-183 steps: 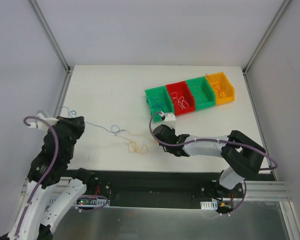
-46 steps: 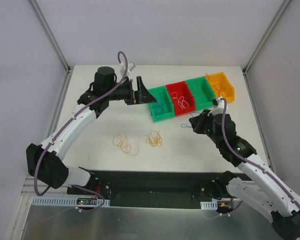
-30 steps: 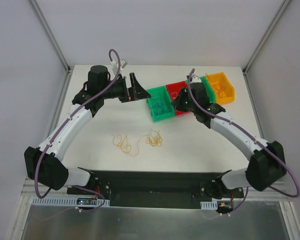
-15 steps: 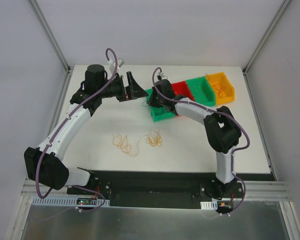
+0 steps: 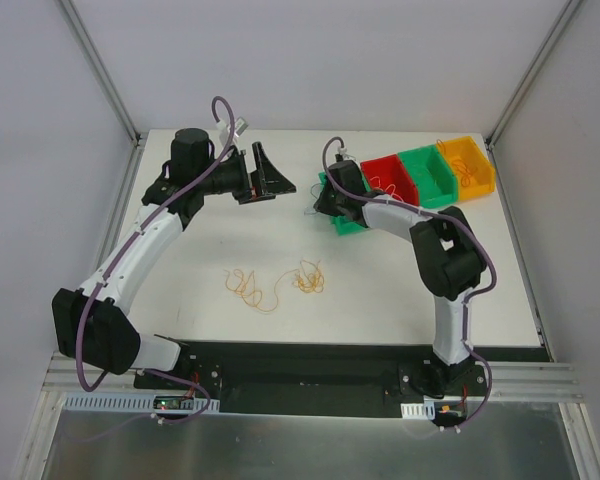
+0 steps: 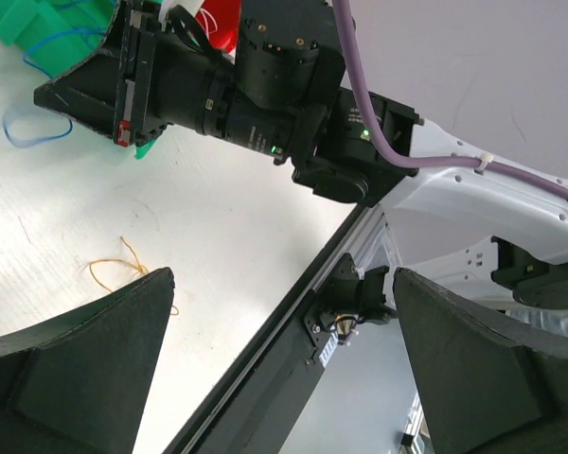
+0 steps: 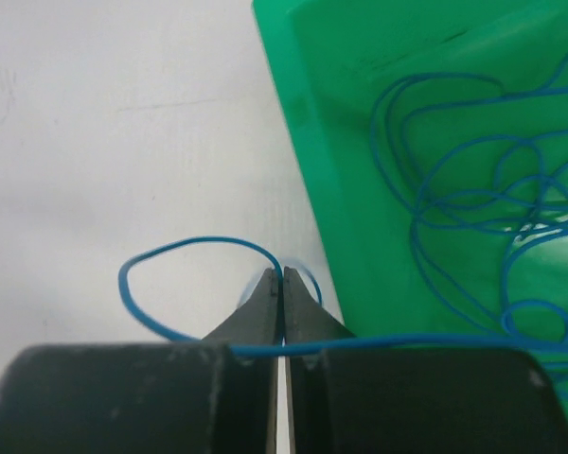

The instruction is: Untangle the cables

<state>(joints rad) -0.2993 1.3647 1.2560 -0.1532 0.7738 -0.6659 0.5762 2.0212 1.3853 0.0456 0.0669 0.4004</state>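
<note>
My right gripper (image 7: 282, 274) is shut on a thin blue cable (image 7: 133, 284), whose loop lies on the white table just left of a green bin (image 7: 350, 142). Several more blue cables (image 7: 473, 189) are coiled inside that bin. From above, the right gripper (image 5: 318, 206) sits low at the left end of the green bin (image 5: 346, 208). My left gripper (image 5: 270, 186) hovers open to its left with nothing between its fingers (image 6: 76, 378). Two orange-yellow cable curls (image 5: 245, 285) (image 5: 308, 278) lie loose mid-table. The blue loop (image 6: 24, 132) also shows in the left wrist view.
A red bin (image 5: 390, 178), a second green bin (image 5: 427, 170) and an orange bin (image 5: 470, 163) stand in a row slanting to the back right, the red and orange ones holding cables. The black base rail (image 5: 300, 365) runs along the near edge. Frame posts stand at the back corners.
The row of bins has slid to the right and turned a little. My right gripper moved slightly right with it, still shut. The left arm swung across toward the bins and its gripper opened.
</note>
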